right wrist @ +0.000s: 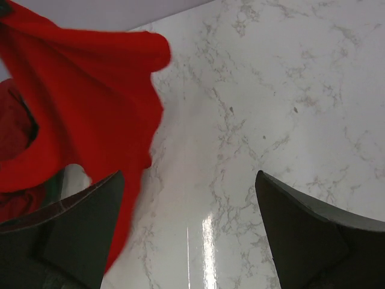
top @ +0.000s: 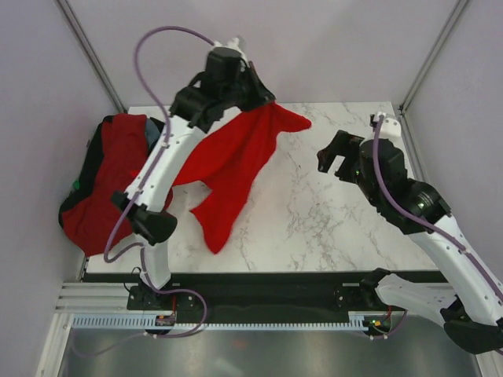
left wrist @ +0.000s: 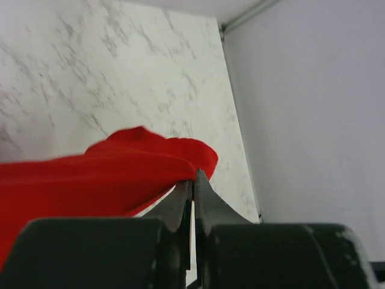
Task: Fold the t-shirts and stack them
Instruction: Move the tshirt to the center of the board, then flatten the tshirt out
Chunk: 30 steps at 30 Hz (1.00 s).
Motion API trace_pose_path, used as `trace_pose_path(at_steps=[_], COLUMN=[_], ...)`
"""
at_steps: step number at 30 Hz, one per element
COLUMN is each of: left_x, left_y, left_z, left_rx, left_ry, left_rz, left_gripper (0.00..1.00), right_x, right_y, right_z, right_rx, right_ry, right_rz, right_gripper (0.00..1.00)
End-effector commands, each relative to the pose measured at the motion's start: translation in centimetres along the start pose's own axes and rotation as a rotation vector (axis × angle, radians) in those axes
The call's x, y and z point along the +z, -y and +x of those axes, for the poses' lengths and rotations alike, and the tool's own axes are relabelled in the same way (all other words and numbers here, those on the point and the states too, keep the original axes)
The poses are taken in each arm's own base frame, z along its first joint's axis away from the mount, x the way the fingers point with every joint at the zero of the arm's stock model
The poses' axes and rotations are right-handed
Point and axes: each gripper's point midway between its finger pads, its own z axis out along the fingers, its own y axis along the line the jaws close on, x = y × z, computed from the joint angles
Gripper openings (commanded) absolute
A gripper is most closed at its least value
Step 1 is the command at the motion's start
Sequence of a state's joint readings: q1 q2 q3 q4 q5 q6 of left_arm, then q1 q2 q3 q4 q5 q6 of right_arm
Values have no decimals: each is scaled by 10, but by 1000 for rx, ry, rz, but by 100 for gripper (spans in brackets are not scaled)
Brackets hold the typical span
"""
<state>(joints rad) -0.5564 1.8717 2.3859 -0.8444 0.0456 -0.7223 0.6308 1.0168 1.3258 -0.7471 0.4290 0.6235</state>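
Note:
A bright red t-shirt (top: 236,169) hangs from my left gripper (top: 263,98), which is shut on its upper edge, lifted over the back left of the marble table. Its lower part trails down onto the table. In the left wrist view the cloth (left wrist: 102,174) is pinched at my left gripper (left wrist: 194,180). My right gripper (top: 338,161) is open and empty over the right half of the table. In the right wrist view (right wrist: 189,198) it stands above bare marble, with the red shirt (right wrist: 90,108) to its left. More red and grey-blue shirts (top: 110,177) lie heaped at the left.
A dark bin (top: 93,153) stands on the table's left end with the heaped shirts in it. The marble table (top: 330,220) is walled by pale panels at the back and sides. A black rail (top: 259,279) runs along its near edge.

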Motion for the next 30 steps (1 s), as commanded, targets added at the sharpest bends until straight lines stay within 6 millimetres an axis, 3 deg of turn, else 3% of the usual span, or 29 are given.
trace_pose_path(at_steps=[1, 2, 5, 6, 7, 8, 10, 11, 13, 14, 15, 16, 17, 18, 19, 20, 21, 22, 23, 24, 25, 27, 30], left_x=[21, 50, 91, 123, 134, 134, 148, 147, 134, 132, 129, 114, 108, 101, 96, 76, 69, 63, 44, 37, 29, 11, -7], left_y=[47, 37, 43, 31, 41, 52, 42, 35, 18, 7, -12, -12, -21, -39, -58, -57, -79, -100, -100, -111, -134, -155, -174], left_z=[50, 77, 137, 176, 187, 205, 225, 226, 220, 213, 219, 191, 184, 185, 167, 146, 150, 135, 119, 116, 120, 122, 137], left_rx=[-33, -75, -164, -181, -198, -213, -208, -193, -167, -132, -126, -107, -101, -97, -88, -83, -94, -110, -103, -109, -125, -101, -92], left_ry=[-91, -146, -280, -365, -403, -499, -576, -580, -573, -542, -560, -508, -495, -503, -466, -421, -435, -408, -370, -365, -374, -367, -391], left_rz=[87, 41, 48, 38, 95, 172, 180, 160, 104, 74, 25, 32, 15, -28, -66, -62, -113, -153, -146, -167, -213, -256, -299], left_gripper=[2, 2, 4, 10, 24, 54, 90, 99, 100, 100, 100, 100, 100, 100, 100, 100, 99, 99, 98, 98, 98, 98, 98], right_x=[-28, -34, -37, -37, -36, -33, -30, -26, -20, -9, -4, -1, 12, 17, 18, 26, 28, 30, 35, 38, 40, 53, 60], right_y=[25, 32, 46, 48, 51, 56, 56, 59, 52, 54, 53, 45, 46, 42, 37, 39, 40, 40, 40, 39, 38, 41, 43], right_z=[-25, -27, -17, -12, -7, 4, 19, 34, 60, 84, 99, 120, 148, 163, 180, 202, 211, 219, 234, 242, 249, 273, 291], right_rx=[14, 19, 38, 38, 40, 40, 37, 35, 38, 25, 28, 33, 25, 42, 54, 47, 45, 50, 38, 37, 36, 30, 25], right_ry=[84, 97, 88, 78, 65, 35, -17, -61, -151, -216, -263, -348, -419, -468, -535, -586, -606, -620, -645, -654, -667, -710, -751], right_rz=[84, 106, 149, 155, 163, 181, 177, 187, 138, 144, 138, 92, 94, 81, 53, 67, 76, 87, 83, 73, 66, 77, 87], right_gripper=[98, 98, 98, 98, 98, 98, 98, 98, 98, 98, 98, 98, 98, 98, 98, 98, 98, 98, 98, 98, 98, 95, 95])
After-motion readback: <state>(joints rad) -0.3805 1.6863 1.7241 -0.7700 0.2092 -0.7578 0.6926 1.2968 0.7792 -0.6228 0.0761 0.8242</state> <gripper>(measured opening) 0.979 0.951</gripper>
